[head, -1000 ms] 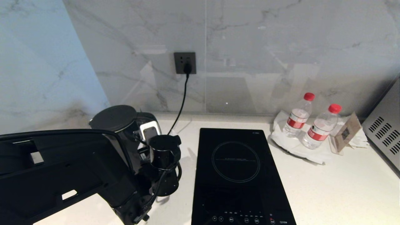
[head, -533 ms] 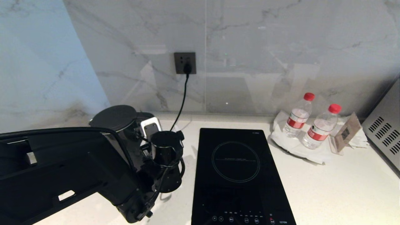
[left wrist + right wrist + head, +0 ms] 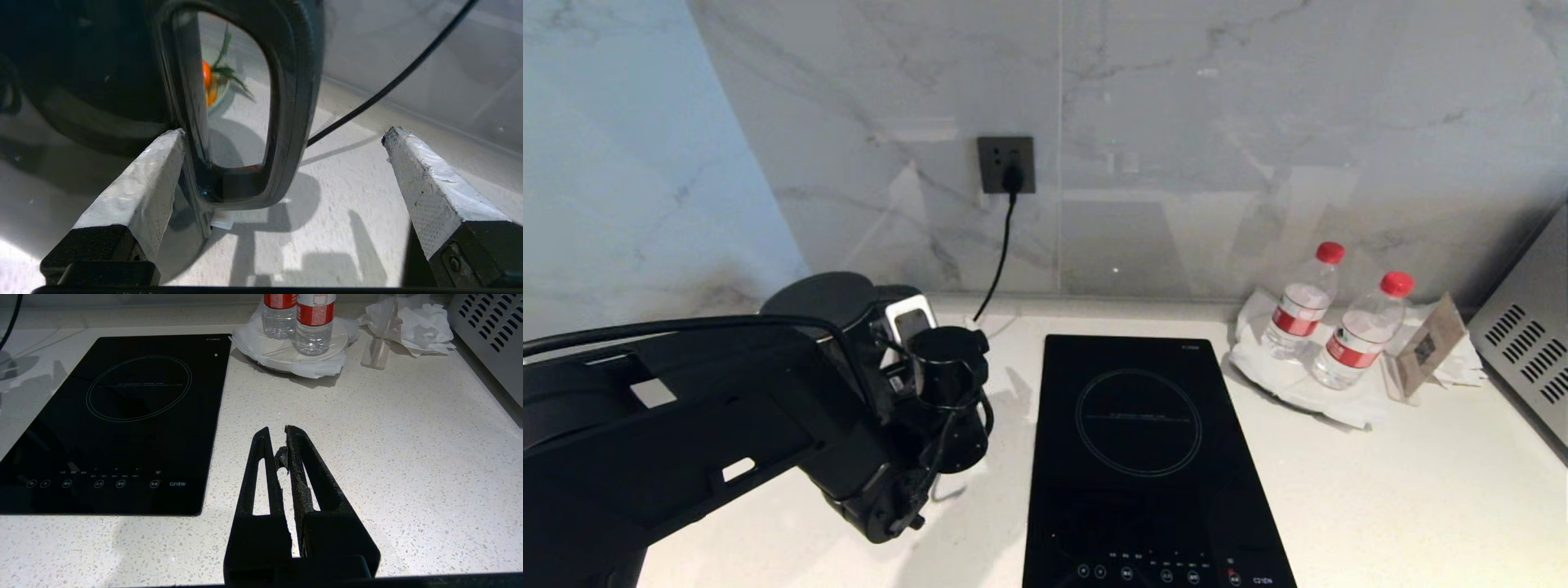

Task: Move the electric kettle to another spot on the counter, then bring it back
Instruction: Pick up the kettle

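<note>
At lower left of the head view, the left gripper (image 3: 282, 134) stands spread wide around the electric kettle's (image 3: 829, 314) loop handle (image 3: 282, 102) (nothing grasped), the kettle resting on the counter (image 3: 1405, 490); the right gripper (image 3: 278, 441) hangs clenched, idle.

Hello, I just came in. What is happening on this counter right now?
The robot's left arm is working at the kettle, which stands at the left end of the counter, beside the hob. The left tool is wide open around the kettle's handle: one finger is at the handle, the other stands apart from it, so nothing is gripped. The right tool is shut and idle above the counter, near the hob.
</note>
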